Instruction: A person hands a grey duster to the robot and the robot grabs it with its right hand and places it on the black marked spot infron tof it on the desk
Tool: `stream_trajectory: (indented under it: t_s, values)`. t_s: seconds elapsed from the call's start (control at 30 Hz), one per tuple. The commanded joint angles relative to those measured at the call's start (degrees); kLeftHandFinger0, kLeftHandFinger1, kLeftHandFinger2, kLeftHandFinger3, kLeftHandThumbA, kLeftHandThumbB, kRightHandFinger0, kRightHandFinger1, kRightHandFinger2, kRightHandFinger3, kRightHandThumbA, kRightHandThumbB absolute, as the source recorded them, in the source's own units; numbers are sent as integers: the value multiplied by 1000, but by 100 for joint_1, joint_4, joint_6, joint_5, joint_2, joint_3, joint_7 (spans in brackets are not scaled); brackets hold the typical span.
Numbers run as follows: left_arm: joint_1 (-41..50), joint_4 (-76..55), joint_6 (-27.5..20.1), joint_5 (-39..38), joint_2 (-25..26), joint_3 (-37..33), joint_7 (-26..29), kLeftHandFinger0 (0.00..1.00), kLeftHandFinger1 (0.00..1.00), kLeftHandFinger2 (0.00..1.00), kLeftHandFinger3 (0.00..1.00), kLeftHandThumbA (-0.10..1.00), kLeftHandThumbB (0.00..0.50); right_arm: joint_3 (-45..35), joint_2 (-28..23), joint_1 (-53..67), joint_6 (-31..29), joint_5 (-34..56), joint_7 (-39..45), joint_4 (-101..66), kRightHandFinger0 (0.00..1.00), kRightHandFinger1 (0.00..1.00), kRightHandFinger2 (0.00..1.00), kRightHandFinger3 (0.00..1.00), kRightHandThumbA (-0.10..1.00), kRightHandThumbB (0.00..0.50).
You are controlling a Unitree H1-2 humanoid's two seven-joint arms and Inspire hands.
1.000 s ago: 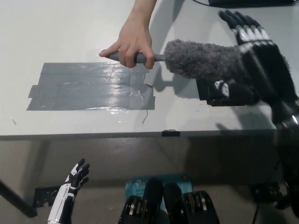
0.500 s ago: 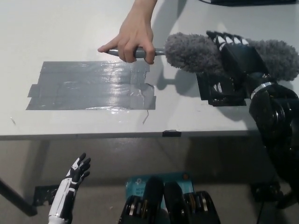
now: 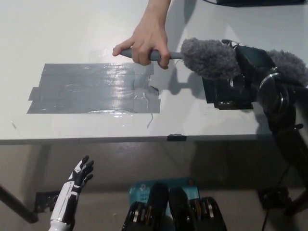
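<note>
The grey duster (image 3: 209,57) hangs level above the desk, its fluffy head showing on both sides of my black right hand (image 3: 249,65). That hand is wrapped around the middle of the fluffy head, shut on it. A person's hand (image 3: 149,38) still grips the duster's grey handle (image 3: 156,55) from the left. The black marked spot (image 3: 222,94) lies on the desk right under my right hand, partly hidden by it. My white left hand (image 3: 74,187) rests low at the lower left, below the desk edge, fingers apart and holding nothing.
A wide patch of shiny grey tape (image 3: 91,89) covers the white desk (image 3: 72,33) to the left of the mark. The desk's front edge (image 3: 144,139) crosses the picture. A dark object (image 3: 260,2) sits at the far top right.
My right hand has turned from spread above the duster to closed around its fluffy head. The person's hand and the duster have shifted slightly right.
</note>
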Motion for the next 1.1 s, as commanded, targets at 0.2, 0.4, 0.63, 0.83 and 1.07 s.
stream_trajectory:
  t_s: [0.2, 0.4, 0.63, 0.83, 1.07]
  values:
    - [-128, -147, -143, 10, 83, -10, -84, 1000, 1000, 1000, 1000, 1000, 162, -45, 22, -233, -1786, -117, -3321, 246, 0, 486, 898, 861, -100, 169]
    - [-154, -174, -95, 13, 90, -13, -92, 996, 1000, 1000, 1000, 1000, 153, -14, -19, -189, -1931, -114, -3369, -54, 1, 506, 918, 888, -100, 183]
    - [-173, -133, -115, 7, 100, -18, -106, 984, 1000, 1000, 1000, 1000, 132, 25, -74, -183, -1819, -235, -3143, -848, 18, 539, 966, 909, -100, 152]
    - [-200, -133, -101, -14, 128, -23, -141, 979, 1000, 1000, 1000, 1000, 134, -113, -354, -313, -1827, -226, -3034, -1077, 0, 506, 928, 870, -100, 187]
    - [-223, -200, -47, 33, 163, -31, -175, 975, 1000, 1000, 1000, 1000, 107, -199, -618, -301, -1937, -38, -3055, -487, 22, 503, 897, 786, -100, 183]
